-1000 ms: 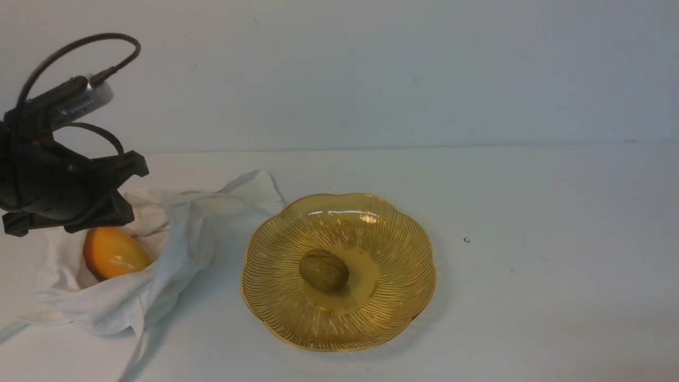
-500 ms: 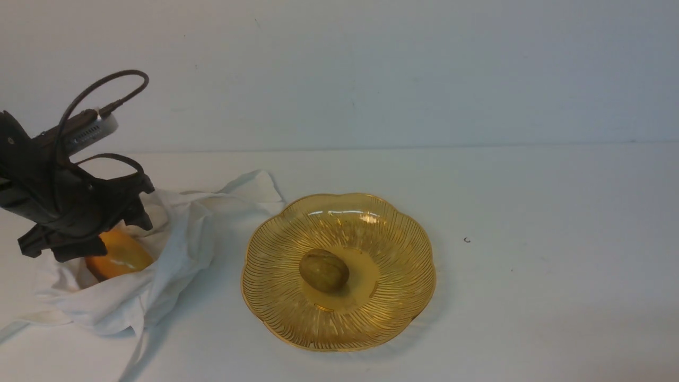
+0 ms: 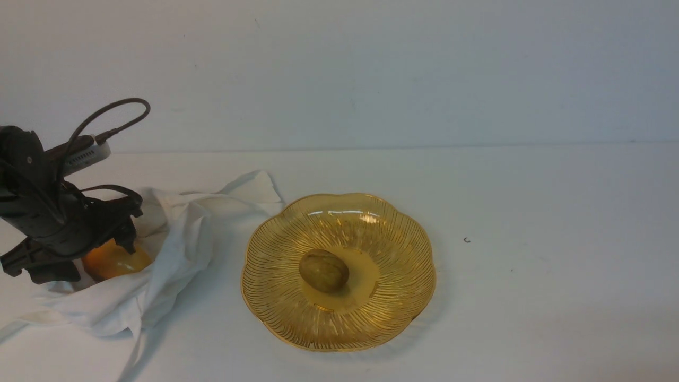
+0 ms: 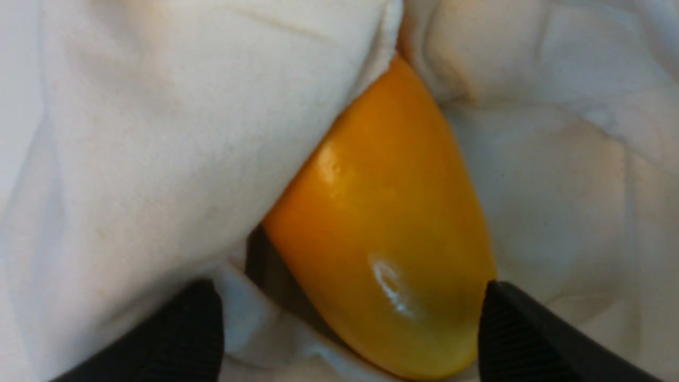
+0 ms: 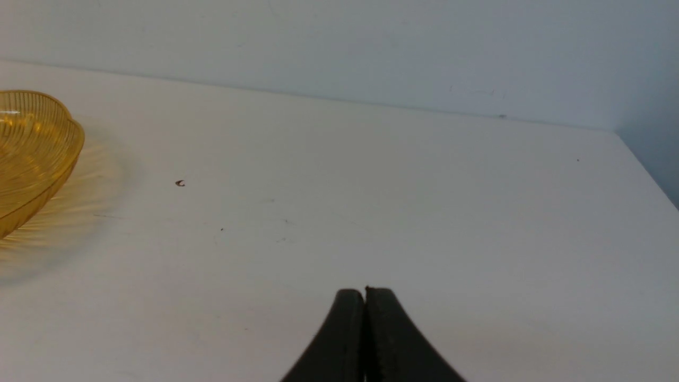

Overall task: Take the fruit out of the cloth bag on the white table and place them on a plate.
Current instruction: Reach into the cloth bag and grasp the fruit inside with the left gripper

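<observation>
The left jaws stand wide astride the fruit [image 4: 387, 223] inside the cloth bag [image 4: 159, 132] (one fold overlaps it). The right jaws are pressed together above the worktop [image 5: 424, 212].

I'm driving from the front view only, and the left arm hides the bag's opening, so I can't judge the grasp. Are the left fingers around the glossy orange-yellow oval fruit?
Observer: Yes. The left wrist view shows the left gripper open, its fingers on either side of one end of the glossy orange-yellow oval fruit.
Operator: Any cloth in the way?
Observer: A fold of the soft white cloth bag lies over one side of the fruit, and cloth sits between that side and the nearer finger.
Operator: And the right arm? It's outside my picture.
Observer: The right gripper is shut and empty above the white table, with the ribbed amber glass plate at the edge of its view.
</observation>
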Robot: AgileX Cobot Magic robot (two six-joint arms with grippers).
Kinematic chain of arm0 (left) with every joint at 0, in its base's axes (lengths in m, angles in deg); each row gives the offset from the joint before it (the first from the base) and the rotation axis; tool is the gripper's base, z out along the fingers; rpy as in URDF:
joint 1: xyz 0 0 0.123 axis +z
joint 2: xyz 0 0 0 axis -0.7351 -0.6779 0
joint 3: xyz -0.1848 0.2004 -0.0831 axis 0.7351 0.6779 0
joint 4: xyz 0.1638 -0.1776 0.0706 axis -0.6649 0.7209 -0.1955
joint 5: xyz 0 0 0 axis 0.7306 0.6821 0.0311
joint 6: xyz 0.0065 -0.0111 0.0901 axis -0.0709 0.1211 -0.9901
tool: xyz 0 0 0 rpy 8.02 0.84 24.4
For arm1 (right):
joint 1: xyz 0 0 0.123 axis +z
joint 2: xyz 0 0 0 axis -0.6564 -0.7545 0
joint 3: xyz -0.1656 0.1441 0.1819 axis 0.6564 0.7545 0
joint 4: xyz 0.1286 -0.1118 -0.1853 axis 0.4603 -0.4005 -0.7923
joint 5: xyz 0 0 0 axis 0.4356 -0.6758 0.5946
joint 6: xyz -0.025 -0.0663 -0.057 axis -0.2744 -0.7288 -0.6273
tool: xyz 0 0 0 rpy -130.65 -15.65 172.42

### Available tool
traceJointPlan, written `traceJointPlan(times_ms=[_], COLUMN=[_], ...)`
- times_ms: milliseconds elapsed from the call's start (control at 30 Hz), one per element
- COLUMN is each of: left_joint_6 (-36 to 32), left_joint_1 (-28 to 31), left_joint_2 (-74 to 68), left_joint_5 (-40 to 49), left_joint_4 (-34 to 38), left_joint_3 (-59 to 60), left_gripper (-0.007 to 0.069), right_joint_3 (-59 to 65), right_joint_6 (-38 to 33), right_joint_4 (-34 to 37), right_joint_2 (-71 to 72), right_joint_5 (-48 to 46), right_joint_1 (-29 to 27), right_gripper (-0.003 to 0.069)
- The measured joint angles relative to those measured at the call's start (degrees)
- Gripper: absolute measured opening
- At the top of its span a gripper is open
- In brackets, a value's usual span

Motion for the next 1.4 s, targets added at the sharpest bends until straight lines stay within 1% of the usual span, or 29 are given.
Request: traceJointPlan(times_ms=[100,333,600,867,900,1000,1033,1200,1400], left_joint_6=[0.43,0.91,2.31,3.26,3.26,3.26,3.26,3.26,2.98], left_joint_1=[0.00,0.00,0.00,0.00,0.00,0.00,0.00,0.05,0.05], left_joint_2=[-0.64,-0.89,-3.69,-5.37,-5.60,-5.85,-5.85,-4.88,1.37], left_joint_5=[-0.41,-4.39,-4.54,-4.82,-4.82,-4.82,-4.74,-1.95,0.69], left_joint_4=[0.12,3.14,3.55,0.53,0.55,0.37,0.13,-2.85,-6.85], left_joint_3=[-0.14,-0.19,-0.26,-0.26,-0.31,-0.31,-0.31,-1.56,-4.17], left_gripper=[0.0594,0.0594,0.0594,0.0589,0.0582,0.0516,0.0505,0.0507,0.0507], right_joint_3=[0.00,0.00,0.00,0.00,0.00,0.00,0.00,0.00,0.00], right_joint_6=[0.00,0.00,0.00,0.00,0.00,0.00,0.00,0.00,0.00], right_joint_4=[0.00,0.00,0.00,0.00,0.00,0.00,0.00,0.00,0.00], right_joint_2=[0.00,0.00,0.00,0.00,0.00,0.00,0.00,0.00,0.00], right_joint_5=[0.00,0.00,0.00,0.00,0.00,0.00,0.00,0.00,0.00], right_joint_1=[0.00,0.00,0.00,0.00,0.00,0.00,0.00,0.00,0.00], right_gripper=[-0.0013,-0.0013,-0.0013,-0.0013,-0.0013,-0.0013,-0.0013,-0.0013,-0.0013])
